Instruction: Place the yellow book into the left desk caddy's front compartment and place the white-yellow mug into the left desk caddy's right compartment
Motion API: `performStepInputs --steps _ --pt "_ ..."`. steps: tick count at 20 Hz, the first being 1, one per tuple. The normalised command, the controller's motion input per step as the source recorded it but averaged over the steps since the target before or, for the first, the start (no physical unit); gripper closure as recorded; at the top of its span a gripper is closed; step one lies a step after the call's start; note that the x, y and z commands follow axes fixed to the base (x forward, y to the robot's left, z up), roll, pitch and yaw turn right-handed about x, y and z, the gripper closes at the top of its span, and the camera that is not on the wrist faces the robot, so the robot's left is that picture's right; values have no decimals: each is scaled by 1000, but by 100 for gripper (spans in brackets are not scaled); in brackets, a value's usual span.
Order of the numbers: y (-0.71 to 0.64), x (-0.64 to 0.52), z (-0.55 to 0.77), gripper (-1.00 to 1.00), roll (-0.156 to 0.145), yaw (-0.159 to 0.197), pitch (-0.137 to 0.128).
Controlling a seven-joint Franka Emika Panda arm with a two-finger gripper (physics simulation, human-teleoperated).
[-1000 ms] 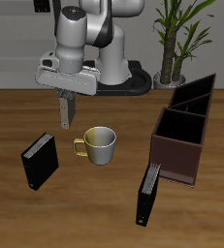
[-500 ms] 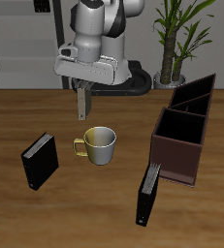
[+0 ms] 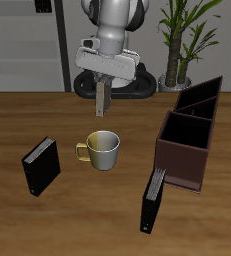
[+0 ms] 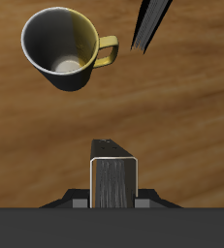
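Observation:
My gripper (image 3: 103,88) is shut on the yellow book (image 3: 103,102), a thin grey-tan book that hangs upright below the fingers, well above the table. In the wrist view the yellow book (image 4: 113,177) shows edge-on with pale sides. The white-yellow mug (image 3: 102,148) stands upright on the wood, below the gripper and nearer the table's front edge; the wrist view shows the mug (image 4: 63,46) with its yellow handle. The left desk caddy (image 3: 180,160), dark brown with open compartments, stands apart from the gripper, to the right of the mug.
One black book (image 3: 41,165) stands on the far side of the mug from the caddy. Another black book (image 3: 152,200) leans near the caddy's front corner, also seen as a black book (image 4: 152,21). A potted plant (image 3: 177,45) stands behind the caddy.
The arm has carried the held book sideways toward the caddy side and a little higher and farther back. The mug, black books and caddy have not moved.

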Motion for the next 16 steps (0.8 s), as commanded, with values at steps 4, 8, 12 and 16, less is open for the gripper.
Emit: performStepInputs --steps 4,8,12,16 --pt "350 -120 30 100 13 -94 15" --pt "375 -96 100 100 20 -75 1" --pt "463 -105 -7 100 34 -12 9" --pt "463 -63 -106 100 46 -42 28"
